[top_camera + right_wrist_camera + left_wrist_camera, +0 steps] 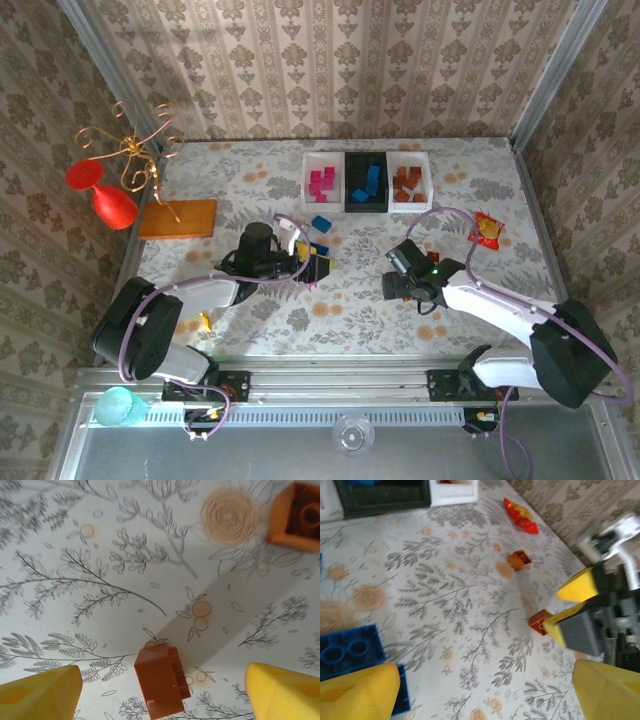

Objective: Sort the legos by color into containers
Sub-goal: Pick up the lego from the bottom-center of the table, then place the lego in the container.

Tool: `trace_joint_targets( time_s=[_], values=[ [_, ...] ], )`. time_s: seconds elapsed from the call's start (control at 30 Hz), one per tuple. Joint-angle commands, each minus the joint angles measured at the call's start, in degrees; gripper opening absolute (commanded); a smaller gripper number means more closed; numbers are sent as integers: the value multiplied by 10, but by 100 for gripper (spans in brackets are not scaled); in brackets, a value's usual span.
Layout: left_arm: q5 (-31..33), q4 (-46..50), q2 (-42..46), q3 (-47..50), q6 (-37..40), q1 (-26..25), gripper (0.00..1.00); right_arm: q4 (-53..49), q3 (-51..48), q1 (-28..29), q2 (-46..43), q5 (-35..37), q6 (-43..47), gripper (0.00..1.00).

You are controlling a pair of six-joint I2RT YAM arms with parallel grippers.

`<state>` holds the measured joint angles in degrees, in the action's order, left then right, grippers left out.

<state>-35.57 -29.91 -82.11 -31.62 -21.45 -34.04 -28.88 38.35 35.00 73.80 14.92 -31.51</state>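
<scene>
The containers stand in a row at the back: a white tray [320, 180] with pink legos, a black tray [366, 183] with blue ones, a white tray [410, 180] with orange-brown ones. My right gripper [162, 696] is open low over the table. An orange-brown lego [161, 682] lies between its yellow fingers [42, 696], touching neither. A second orange lego [295, 515] lies farther off. My left gripper [485, 695] is open with bare tablecloth between its fingers. Blue legos [350, 651] lie beside its left finger [360, 692]. Another blue lego [321, 223] rests in front of the trays.
A red-yellow snack packet [487, 230] lies at the right. An orange board [178, 218] with a gold stand and a red goblet [110, 195] sits at the left. The two grippers [315, 262] [395, 278] face each other mid-table, a short gap apart.
</scene>
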Motion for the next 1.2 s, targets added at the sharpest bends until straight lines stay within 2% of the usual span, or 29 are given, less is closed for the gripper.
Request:
trace_joint_targets(
  time_s=[0.0,0.2,0.4,0.57,0.73,0.93,1.17],
  values=[
    [-17,-25,14,-2,-6,-1,91,-3,12,6,50,-16,-15,74],
    [23,19,28,-7,11,-5,91,12,31,17,113,-11,3,50],
    [41,40,31,-10,18,-5,91,40,42,34,98,-14,31,31],
    [49,40,33,-8,13,-7,91,101,60,21,67,-4,49,28],
    [55,44,33,-8,15,-9,91,199,108,-69,81,-8,73,28],
    [68,51,35,-7,20,-12,91,255,228,-185,191,-8,81,28],
    [74,55,36,-7,26,-15,91,214,394,-232,357,31,107,30]
  ],
)
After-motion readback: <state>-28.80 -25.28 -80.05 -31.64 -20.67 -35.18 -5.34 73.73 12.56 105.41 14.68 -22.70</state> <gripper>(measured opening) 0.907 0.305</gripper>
